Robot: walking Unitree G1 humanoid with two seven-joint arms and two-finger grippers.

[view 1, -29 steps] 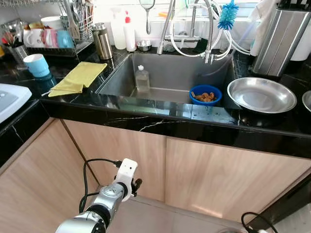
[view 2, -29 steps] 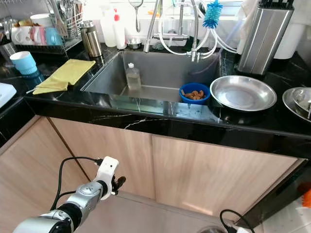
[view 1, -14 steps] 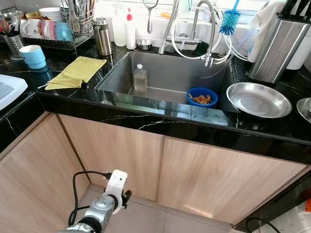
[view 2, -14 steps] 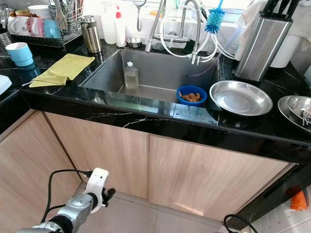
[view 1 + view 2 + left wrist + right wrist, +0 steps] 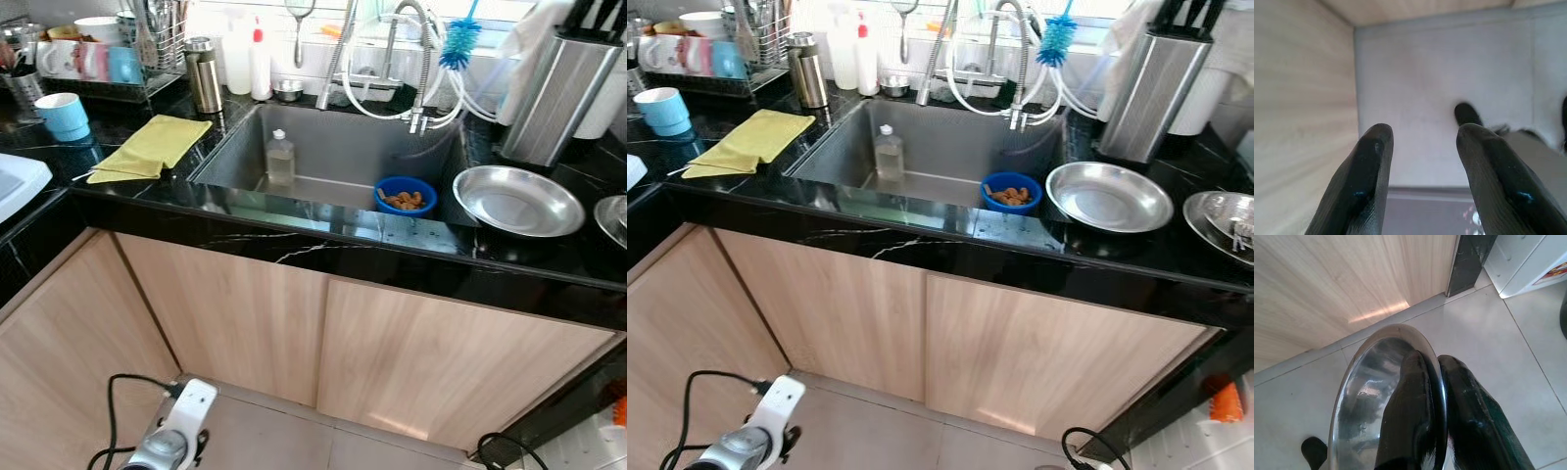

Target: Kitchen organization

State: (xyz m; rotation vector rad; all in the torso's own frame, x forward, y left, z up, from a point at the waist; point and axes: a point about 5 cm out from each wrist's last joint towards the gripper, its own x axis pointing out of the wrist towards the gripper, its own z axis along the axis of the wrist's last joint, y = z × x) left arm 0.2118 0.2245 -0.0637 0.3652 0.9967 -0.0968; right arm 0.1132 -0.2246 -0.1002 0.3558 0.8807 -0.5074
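Steel gleams in the right wrist view: a shallow metal bowl [image 5: 1376, 396], tipped on edge, has its rim pinched between the two black fingers [image 5: 1410, 416] of the right gripper [image 5: 1436, 406], one inside the bowl and one outside. Beneath it lie pale floor tiles [image 5: 1488, 357], with a wooden cabinet front [image 5: 1327, 279] running along their far edge.

From the left wrist view, the left gripper [image 5: 1422, 147] hangs low with its jaws parted and nothing between them, pointing at grey floor in the corner where two wooden cabinet faces meet.

From the head camera, the sink [image 5: 333, 147] is the landmark, set into a black marble bench [image 5: 294, 245]. Inside it stand a clear bottle [image 5: 280, 159] and, at its right end, a blue bowl [image 5: 406, 195] of brown food. Just right of the sink a broad steel pan [image 5: 517, 200] sits empty. Left of the sink lies a yellow cloth [image 5: 152, 147], and farther left a light blue cup [image 5: 63, 114]. Behind the sink's left corner stand a steel flask [image 5: 204, 74] and a dish rack [image 5: 98, 59] holding mugs. Below the sink the cabinet doors [image 5: 343, 343] are closed, with open floor before them where the left arm hangs.
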